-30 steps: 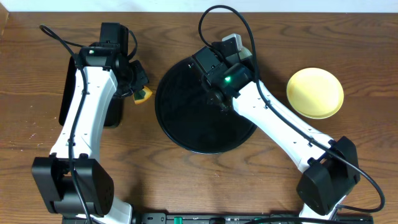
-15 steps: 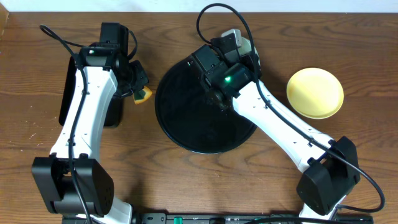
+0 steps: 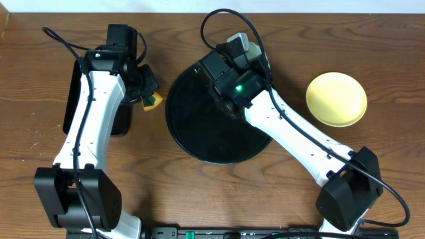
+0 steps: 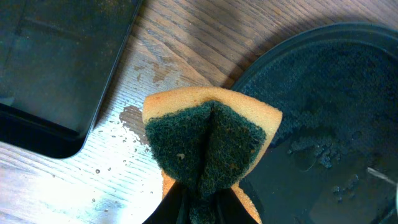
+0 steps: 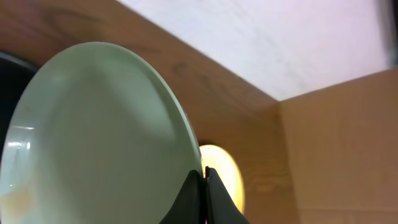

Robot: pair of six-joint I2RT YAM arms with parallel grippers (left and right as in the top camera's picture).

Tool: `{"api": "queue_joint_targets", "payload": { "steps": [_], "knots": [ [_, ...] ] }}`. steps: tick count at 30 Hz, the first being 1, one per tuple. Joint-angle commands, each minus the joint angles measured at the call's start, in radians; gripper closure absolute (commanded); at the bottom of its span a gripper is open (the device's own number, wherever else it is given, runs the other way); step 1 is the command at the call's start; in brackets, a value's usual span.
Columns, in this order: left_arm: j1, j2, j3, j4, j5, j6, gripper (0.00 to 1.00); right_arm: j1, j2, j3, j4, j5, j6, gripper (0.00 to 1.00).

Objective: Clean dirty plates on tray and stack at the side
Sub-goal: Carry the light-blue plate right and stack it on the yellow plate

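Note:
The large round black tray [image 3: 199,126] lies mid-table; its wet surface also shows in the left wrist view [image 4: 336,99]. My right gripper [image 5: 203,177] is shut on the rim of a pale blue-green plate [image 5: 93,137], held tilted on edge above the tray's far side; in the overhead view the plate [image 3: 260,52] is mostly hidden behind the wrist. A pale yellow plate [image 3: 336,99] lies on the table to the right, also seen in the right wrist view [image 5: 224,174]. My left gripper [image 3: 147,93] is shut on a yellow-and-green sponge [image 4: 208,140], left of the tray.
A smaller rectangular black tray [image 3: 72,99] lies at the far left under the left arm, seen also in the left wrist view [image 4: 56,68]. Water drops wet the wood [image 4: 118,124] beside it. A white wall [image 5: 280,37] runs behind the table.
My right gripper has shifted left and slightly back over the tray's far edge with the blue-green plate in it. The left arm has not moved.

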Motion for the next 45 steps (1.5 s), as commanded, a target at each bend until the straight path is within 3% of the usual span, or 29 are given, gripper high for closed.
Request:
{"api": "queue_joint_targets", "payload": {
  "steps": [1,9,20,35,45],
  "knots": [
    [0.003,0.004,-0.004,-0.002,-0.016,0.006,0.88,-0.028,-0.026,0.007,-0.004,-0.188,0.029,0.99],
    [0.003,0.004,-0.004,-0.002,-0.016,0.006,0.88,-0.206,-0.029,0.007,-0.013,-0.726,0.054,0.99],
    [0.003,0.004,-0.004,-0.002,-0.016,0.006,0.88,-0.607,-0.031,0.007,-0.051,-1.159,0.068,0.99],
    [0.003,0.004,-0.004,-0.002,-0.016,0.006,0.88,-1.125,-0.030,0.000,-0.106,-1.219,0.064,0.99],
    [0.003,0.004,-0.004,-0.001,-0.016,0.006,0.88,-1.194,-0.030,-0.055,-0.084,-1.207,0.063,0.99]
  ]
}}
